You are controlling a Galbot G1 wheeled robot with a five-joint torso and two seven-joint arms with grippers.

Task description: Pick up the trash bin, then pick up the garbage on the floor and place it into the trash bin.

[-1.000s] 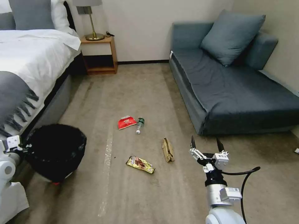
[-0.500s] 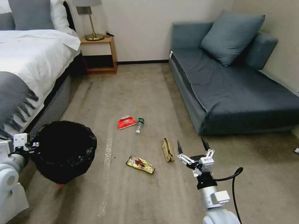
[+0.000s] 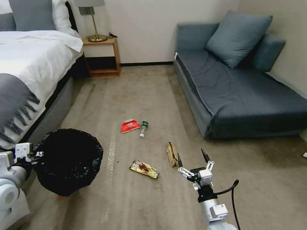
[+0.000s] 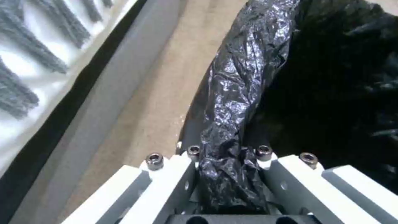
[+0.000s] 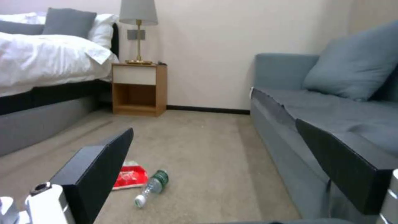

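Note:
The trash bin (image 3: 68, 161), lined with a black bag, hangs at the lower left beside the bed. My left gripper (image 3: 34, 155) is shut on its rim, and the left wrist view shows the fingers (image 4: 178, 174) clamping the crinkled bag edge (image 4: 240, 77). On the floor (image 3: 144, 95) lies the garbage: a red packet (image 3: 130, 125), a small bottle (image 3: 143, 128), a gold wrapper (image 3: 144, 168) and a cardboard piece (image 3: 172, 153). My right gripper (image 3: 192, 156) is open and holds nothing, just right of the cardboard. Its wrist view shows the red packet (image 5: 130, 179) and the bottle (image 5: 152, 186) ahead.
A bed (image 3: 28, 64) runs along the left. A wooden nightstand (image 3: 102, 56) with a lamp stands by the far wall. A blue-grey sofa (image 3: 240, 92) fills the right side. Open carpet lies between them.
The bin has swung to the right in my left gripper. My right gripper has moved left and nearer to me, ending close beside the cardboard piece, still open.

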